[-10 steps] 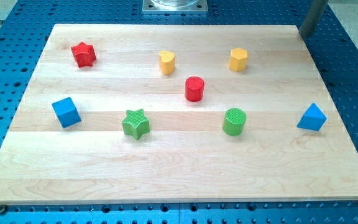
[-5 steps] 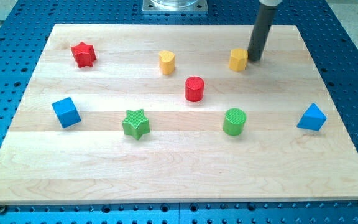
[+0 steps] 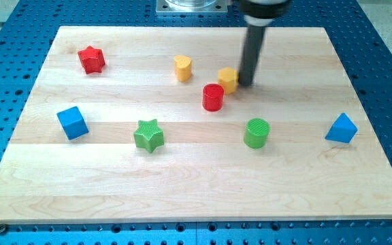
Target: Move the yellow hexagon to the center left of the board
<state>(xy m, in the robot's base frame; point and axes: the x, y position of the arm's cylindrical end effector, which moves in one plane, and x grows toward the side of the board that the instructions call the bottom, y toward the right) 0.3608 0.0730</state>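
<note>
The yellow hexagon lies a little above the board's middle, touching or nearly touching the red cylinder at its lower left. My tip stands against the hexagon's right side. The dark rod rises from there toward the view's top.
A yellow heart lies left of the hexagon. A red star is at the upper left, a blue cube at the left, a green star below centre left, a green cylinder below the tip, a blue block at the right.
My tip came in from the upper right, met the yellow hexagon's right side and pushed it left and down, up to the red cylinder. The other blocks have not moved.
</note>
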